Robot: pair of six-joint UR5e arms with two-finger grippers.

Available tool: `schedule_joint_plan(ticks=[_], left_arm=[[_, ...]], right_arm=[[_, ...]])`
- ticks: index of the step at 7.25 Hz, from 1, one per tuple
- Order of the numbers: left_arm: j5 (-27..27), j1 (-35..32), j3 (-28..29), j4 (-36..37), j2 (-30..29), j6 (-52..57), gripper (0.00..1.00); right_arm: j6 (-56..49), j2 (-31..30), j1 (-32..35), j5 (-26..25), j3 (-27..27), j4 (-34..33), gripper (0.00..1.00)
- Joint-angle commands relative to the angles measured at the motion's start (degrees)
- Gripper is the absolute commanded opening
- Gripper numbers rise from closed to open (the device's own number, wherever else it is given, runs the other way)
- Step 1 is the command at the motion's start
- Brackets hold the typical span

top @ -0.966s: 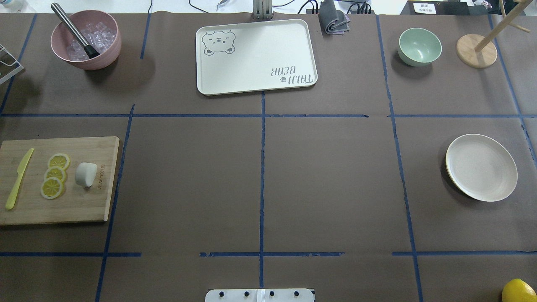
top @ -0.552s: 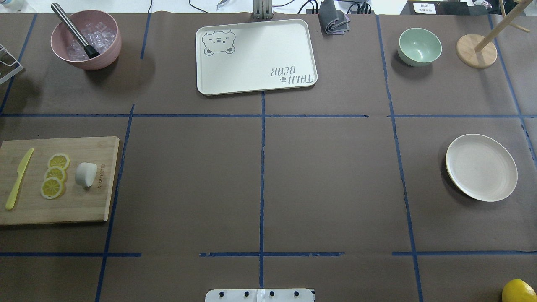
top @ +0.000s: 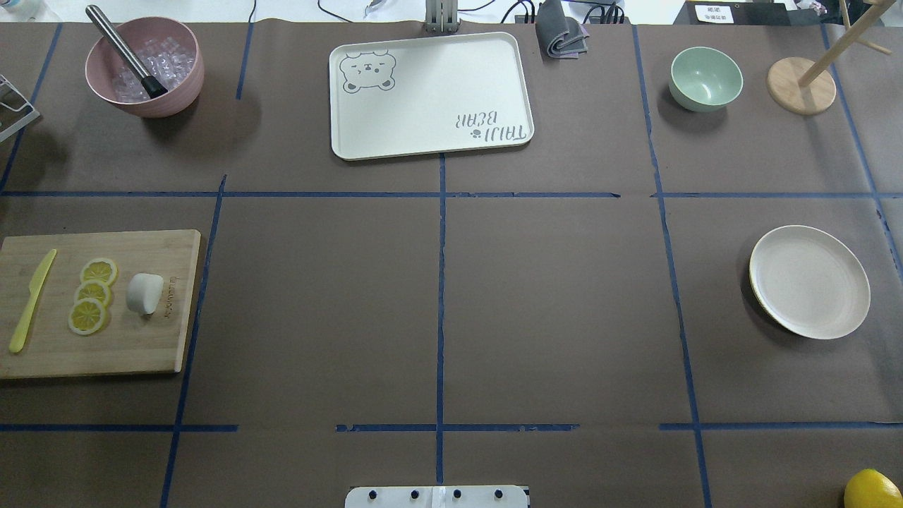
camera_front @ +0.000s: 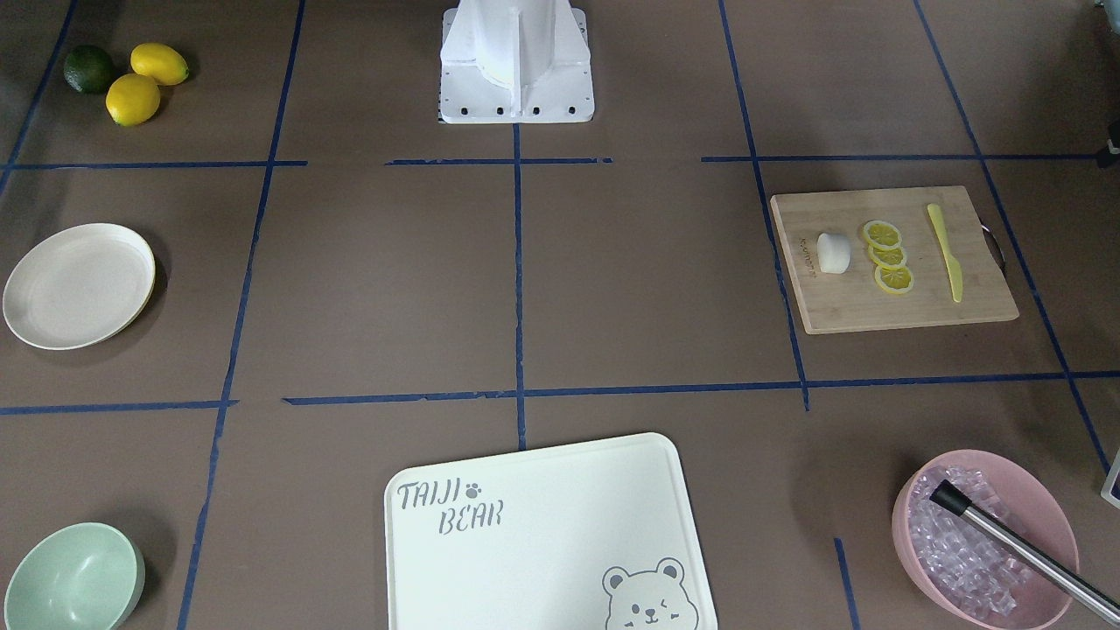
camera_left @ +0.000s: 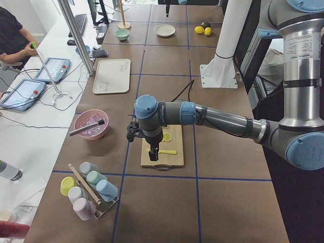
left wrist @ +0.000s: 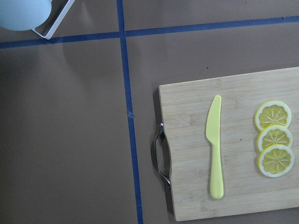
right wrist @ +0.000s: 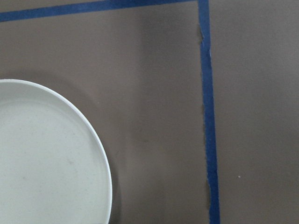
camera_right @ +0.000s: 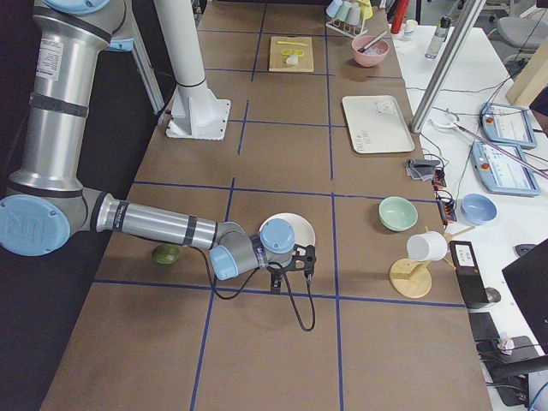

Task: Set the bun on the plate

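Holding ice (top: 169,60), pink bowl (top: 189,86) sits apart from bun (top: 144,293) and plate (top: 809,282); left tool (camera_left: 153,156), right tool (camera_right: 275,282) unclear.

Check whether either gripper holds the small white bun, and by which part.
Not held: the small white rounded bun lies free and untouched on the bamboo cutting board.

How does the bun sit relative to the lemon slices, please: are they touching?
Apart. The overhead view shows bare board between the bun and the nearest lemon slice.
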Motion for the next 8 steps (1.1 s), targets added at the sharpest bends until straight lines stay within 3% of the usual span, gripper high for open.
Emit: schedule_joint_plan(ticks=[1, 3, 6, 7, 8], left_arm=[[0.0, 0.0, 0.0, 0.0, -0.6, 0.0, 1.00], [0.0, 0.1, 0.4, 0.0, -0.8, -0.1, 1.00], [0.0, 0.1, 0.3, 0.0, -0.8, 0.0, 1.00], [0.0, 0.1, 0.4, 0.0, -0.8, 0.0, 1.00], [0.0, 0.1, 0.4, 0.0, -0.8, 0.0, 1.00]], right_arm=[[3.9, 1.2, -3.1, 0.0, -2.7, 5.6, 0.97], [7.1, 1.2, -4.9, -0.4, -3.8, 9.5, 0.96], [10.1, 4.7, -6.2, -0.2, -7.6, 9.6, 0.94], [10.2, 5.1, -6.3, 0.0, -7.7, 9.7, 0.90], [10.7, 5.1, -6.3, 0.1, -7.7, 9.7, 0.79]])
